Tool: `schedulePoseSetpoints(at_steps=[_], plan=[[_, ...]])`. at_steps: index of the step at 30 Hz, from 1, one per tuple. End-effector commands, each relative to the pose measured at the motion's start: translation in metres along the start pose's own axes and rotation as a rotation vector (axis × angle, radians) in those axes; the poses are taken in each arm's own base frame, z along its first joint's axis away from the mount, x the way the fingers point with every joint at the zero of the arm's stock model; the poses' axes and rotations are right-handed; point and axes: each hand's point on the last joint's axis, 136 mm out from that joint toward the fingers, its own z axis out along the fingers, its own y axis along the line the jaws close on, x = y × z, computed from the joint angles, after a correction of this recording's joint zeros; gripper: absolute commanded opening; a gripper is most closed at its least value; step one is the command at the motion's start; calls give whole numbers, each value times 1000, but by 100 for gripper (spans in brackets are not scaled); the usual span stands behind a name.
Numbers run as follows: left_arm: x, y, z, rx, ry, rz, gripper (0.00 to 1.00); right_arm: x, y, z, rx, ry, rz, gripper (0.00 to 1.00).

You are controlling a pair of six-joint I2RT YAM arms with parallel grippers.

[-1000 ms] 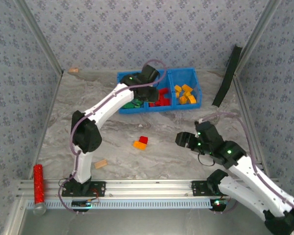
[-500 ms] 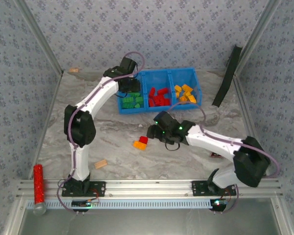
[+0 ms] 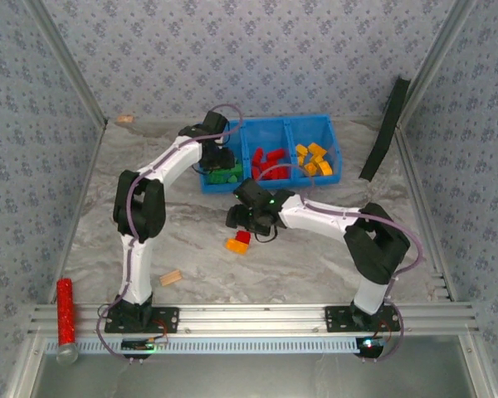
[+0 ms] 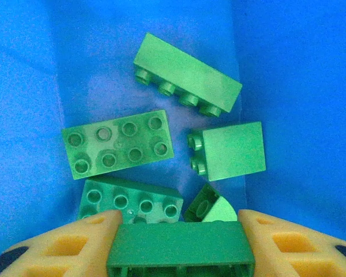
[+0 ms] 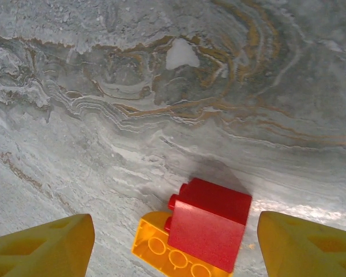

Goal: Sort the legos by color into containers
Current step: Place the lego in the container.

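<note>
Legos (image 4: 118, 143) — studded; green, red, orange.

Left arm reaches far, left gripper (image 4: 179, 216) pinching a green lego (image 4: 179, 251); right arm stretches left, right gripper (image 5: 176, 239) pointing down, jaws wide apart.

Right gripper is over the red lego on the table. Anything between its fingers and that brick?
Only the orange lego. The right gripper is open, with a finger on each side of the red lego and bare table in the right-hand gap. The only neighbour is the orange lego, which lies against the red one on the left-hand finger's side.
</note>
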Motion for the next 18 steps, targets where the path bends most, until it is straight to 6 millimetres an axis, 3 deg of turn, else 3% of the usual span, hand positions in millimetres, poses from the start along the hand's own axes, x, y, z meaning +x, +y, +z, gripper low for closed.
schedulePoseSetpoints(at_steps=[1, 12, 18], plan=[[-7, -5, -7, 35, -28, -3, 52, 7, 5, 1, 33, 38, -40, 76], [-7, -2, -3, 37, -24, -11, 61, 39, -15, -5, 190, 112, -18, 87], [-8, -1, -8, 51, -30, -17, 64, 51, -5, 11, 166, 146, -10, 90]])
